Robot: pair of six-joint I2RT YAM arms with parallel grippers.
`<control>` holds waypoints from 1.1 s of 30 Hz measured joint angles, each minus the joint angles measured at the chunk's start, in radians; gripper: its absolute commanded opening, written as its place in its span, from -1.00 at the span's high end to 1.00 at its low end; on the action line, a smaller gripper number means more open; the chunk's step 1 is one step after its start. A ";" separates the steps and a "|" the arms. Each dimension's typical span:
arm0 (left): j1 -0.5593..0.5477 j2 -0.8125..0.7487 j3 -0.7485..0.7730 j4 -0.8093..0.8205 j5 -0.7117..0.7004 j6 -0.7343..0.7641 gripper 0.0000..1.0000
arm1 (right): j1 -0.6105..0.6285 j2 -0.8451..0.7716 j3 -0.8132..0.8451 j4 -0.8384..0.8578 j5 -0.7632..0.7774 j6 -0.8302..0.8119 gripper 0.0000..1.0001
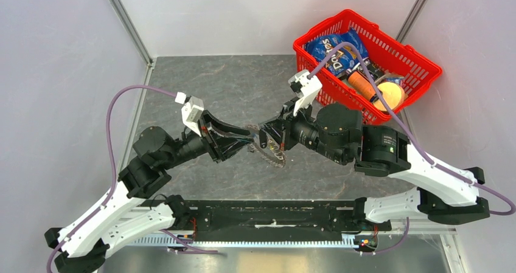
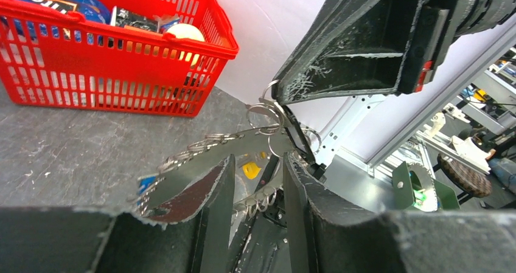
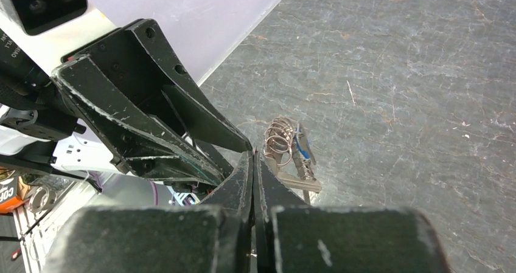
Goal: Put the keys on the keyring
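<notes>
Keyring (image 1: 277, 157) mostly hidden; we count one blue key (image 3: 302, 148), one yellow key (image 2: 251, 169). Right tool (image 3: 253, 157) pressed together; left tool (image 2: 260, 160) grip unclear.

Robotics lab, test cell: white panel walls (image 1: 61, 72), aluminium frame posts (image 1: 128, 24), grey table (image 1: 243, 84), robot arms (image 1: 115, 212) bolted down, machine clutter (image 2: 465, 176) beyond.

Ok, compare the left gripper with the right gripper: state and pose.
The left gripper has its fingers apart; the right gripper is pressed shut. The right gripper pinches the keyring at its tip; the left gripper only frames it in its gap. The left gripper comes in from the left, the right gripper from the right. Both are black, scuffed, and meet tip to tip.
</notes>
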 measured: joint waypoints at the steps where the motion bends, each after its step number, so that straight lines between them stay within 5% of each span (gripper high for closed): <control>1: 0.000 0.001 0.000 0.006 0.005 0.000 0.16 | 0.000 -0.003 -0.003 0.000 0.001 0.001 1.00; 33: 0.000 0.023 -0.013 0.048 -0.002 0.026 0.04 | 0.000 0.030 -0.035 0.086 0.029 0.053 1.00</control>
